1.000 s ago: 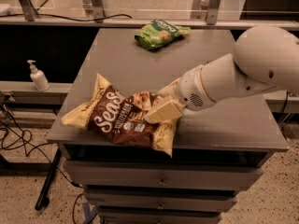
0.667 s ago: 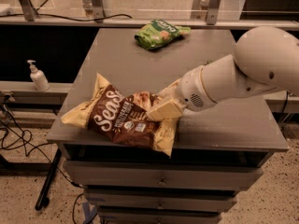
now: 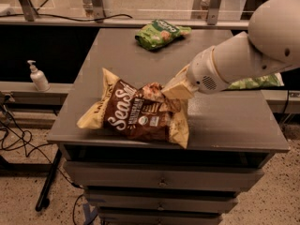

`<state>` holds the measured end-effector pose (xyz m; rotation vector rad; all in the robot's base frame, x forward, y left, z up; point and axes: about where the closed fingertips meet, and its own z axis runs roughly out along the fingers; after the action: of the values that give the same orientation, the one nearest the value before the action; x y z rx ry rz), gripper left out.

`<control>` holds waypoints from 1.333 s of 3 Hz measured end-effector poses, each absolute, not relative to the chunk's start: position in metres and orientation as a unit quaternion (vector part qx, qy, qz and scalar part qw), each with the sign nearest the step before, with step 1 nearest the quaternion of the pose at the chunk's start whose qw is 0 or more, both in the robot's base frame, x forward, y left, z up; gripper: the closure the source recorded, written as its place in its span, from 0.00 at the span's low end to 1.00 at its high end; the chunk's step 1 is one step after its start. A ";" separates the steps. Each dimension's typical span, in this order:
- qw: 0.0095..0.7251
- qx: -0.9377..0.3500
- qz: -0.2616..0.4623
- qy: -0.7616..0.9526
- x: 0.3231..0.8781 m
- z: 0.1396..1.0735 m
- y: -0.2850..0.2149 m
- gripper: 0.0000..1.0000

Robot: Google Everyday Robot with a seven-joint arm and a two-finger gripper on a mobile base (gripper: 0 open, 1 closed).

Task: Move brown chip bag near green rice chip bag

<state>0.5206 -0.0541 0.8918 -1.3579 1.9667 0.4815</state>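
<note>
The brown chip bag (image 3: 133, 114) lay near the front edge of the grey table (image 3: 234, 125), left of its middle, with its white "Sea Salt" script facing up and its pale yellow edges showing at the 9 o'clock and 5 o'clock ends. Its lower right corner hung slightly over the front lip of the table. The bag was crumpled and bunched up at its 1 o'clock corner, and there the gripper (image 3: 171, 90) met it: the pale fingers (image 3: 177, 89) were pressed together on that bunched foil, pinching the bag. The white arm (image 3: 243, 55) reached in from about 2 o'clock, its thick rounded body filling the upper right of the view. The green rice chip bag (image 3: 161, 33) sat at the far edge of the table, at roughly 12 o'clock from the brown chip bag and well apart from it, with bare grey surface between the two. A second green bag (image 3: 258, 82) showed partly behind the arm at 3 o'clock. Below the table top were grey drawers (image 3: 161, 179). At 9 o'clock, off the table, a white pump bottle (image 3: 38, 77) stood upright on a low ledge, and dark cables (image 3: 14, 139) trailed over the speckled floor beneath it.
</note>
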 end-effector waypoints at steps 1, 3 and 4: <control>0.345 -0.542 0.147 0.752 0.541 0.921 -0.072 1.00; 0.346 -0.567 0.094 0.742 0.564 0.961 -0.097 1.00; 0.333 -0.567 0.066 0.751 0.561 0.964 -0.113 1.00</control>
<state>0.5609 -0.1134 0.9639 -1.4803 1.9608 0.1726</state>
